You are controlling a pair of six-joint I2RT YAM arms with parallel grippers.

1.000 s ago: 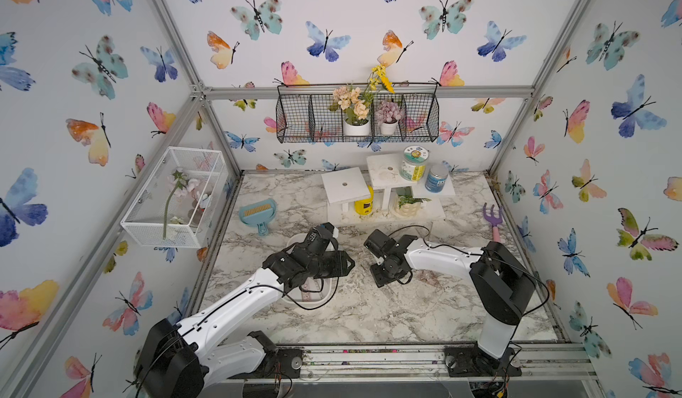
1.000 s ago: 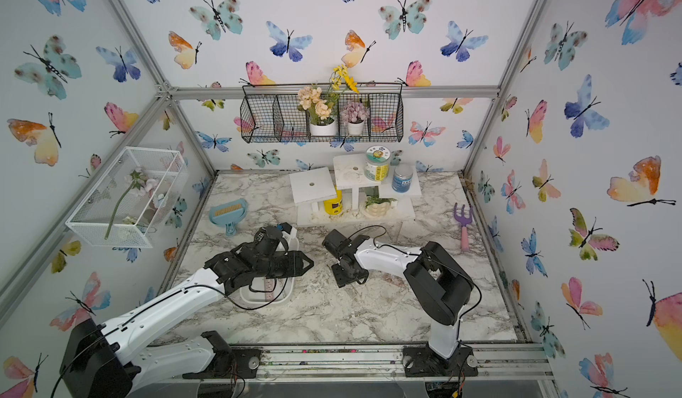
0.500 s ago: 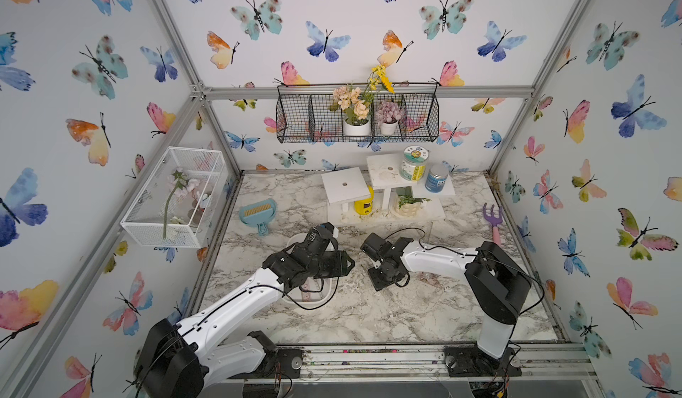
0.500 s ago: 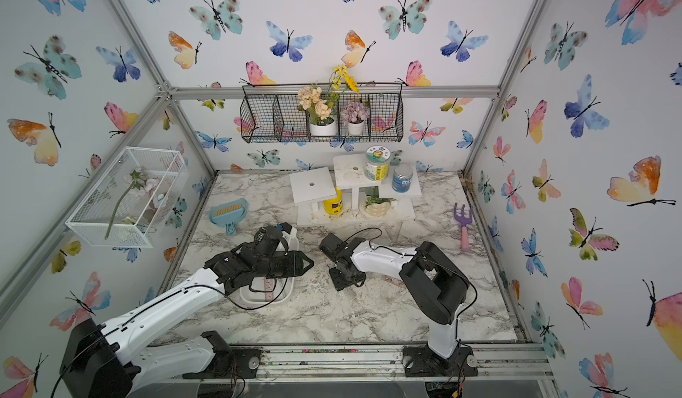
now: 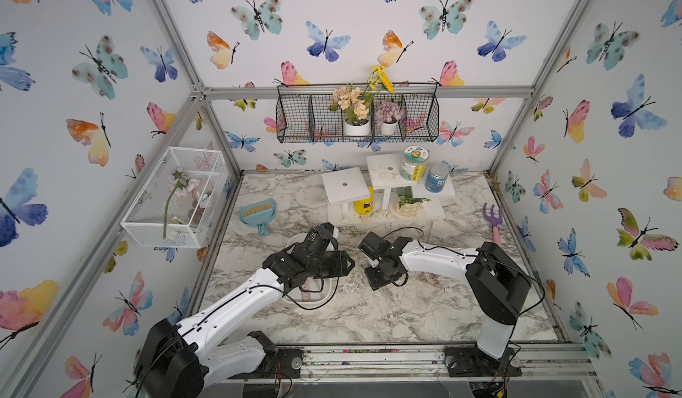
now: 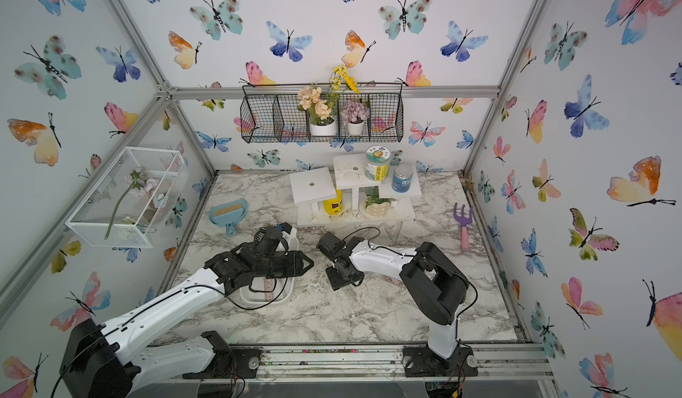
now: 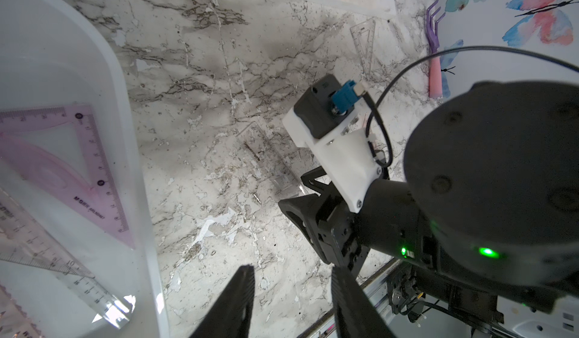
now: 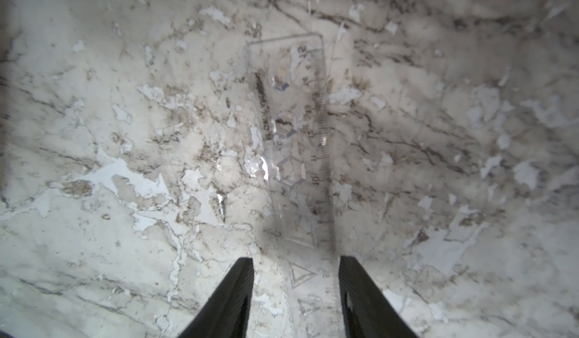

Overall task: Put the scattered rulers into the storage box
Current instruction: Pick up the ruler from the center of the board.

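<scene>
The right gripper point(image 8: 296, 289) hangs low with its jaws about half open and closed on nothing. The near end of a clear, thin plastic straight ruler point(image 8: 294, 139) lies between them. The ruler's long axis runs straight ahead from the gripper, so the jaws would close across its narrow width. Its graduated edge sits close by one finger, with a visible gap at the other. I cannot tell whether either finger touches it. The ruler lies on the worktop just beside the shallow white plastic storage box point(image 7: 125, 107), on the side towards the right arm and slanted to the box's long rim. The left gripper point(image 7: 291, 292) hovers near that rim, also about half open and empty. It is farther from the ruler, so the right arm looks better placed for the pick. Inside the box lie a pink transparent triangular set square point(image 7: 78, 164) and a clear straight piece point(image 7: 94, 292). A clear triangular set square point(image 7: 365, 44) lies well apart from the box, near a purple-and-pink garden fork point(image 7: 434, 41). The marble-patterned worktop point(image 8: 125, 132) is flaked and hard, and the ruler seems to lie flat on it, so getting under an edge may be awkward. The worktop around the ruler is bare, but the two arms are close together.
</scene>
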